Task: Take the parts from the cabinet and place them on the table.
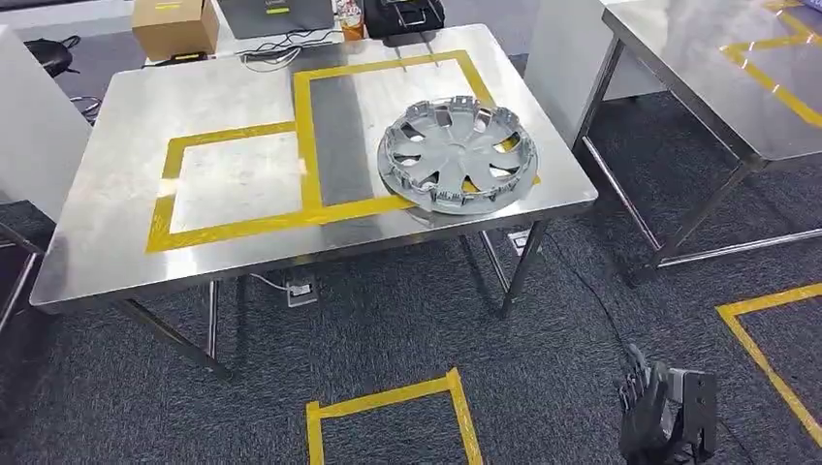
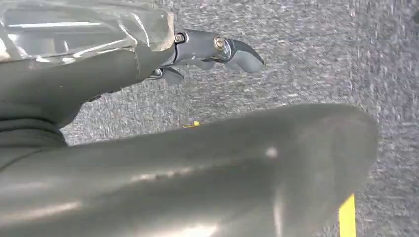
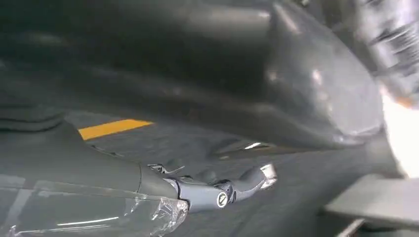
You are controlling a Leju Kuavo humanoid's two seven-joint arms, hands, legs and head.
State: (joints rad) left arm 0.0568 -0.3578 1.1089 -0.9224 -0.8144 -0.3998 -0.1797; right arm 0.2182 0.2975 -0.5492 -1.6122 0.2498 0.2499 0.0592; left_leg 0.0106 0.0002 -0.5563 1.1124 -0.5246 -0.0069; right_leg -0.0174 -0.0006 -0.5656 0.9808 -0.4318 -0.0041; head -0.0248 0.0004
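Note:
A silver wheel cover [image 1: 456, 155] lies flat on the steel table [image 1: 126, 194], at its right front corner, overlapping the yellow tape outline. My right hand [image 1: 654, 412] hangs low over the carpet, to the right of and well below the table, its fingers loosely apart and holding nothing. The right wrist view has the same hand [image 3: 222, 192] empty above the floor. In the left wrist view my left hand [image 2: 207, 49] also hangs over the carpet, fingers slightly curved and apart, with nothing in them. The cabinet is out of view.
A second steel table [image 1: 717, 68] stands to the right, with a carpeted gap between the two. A cardboard box [image 1: 174, 24] and a dark device [image 1: 402, 15] sit behind the first table. Yellow tape squares [image 1: 388, 412] mark the floor.

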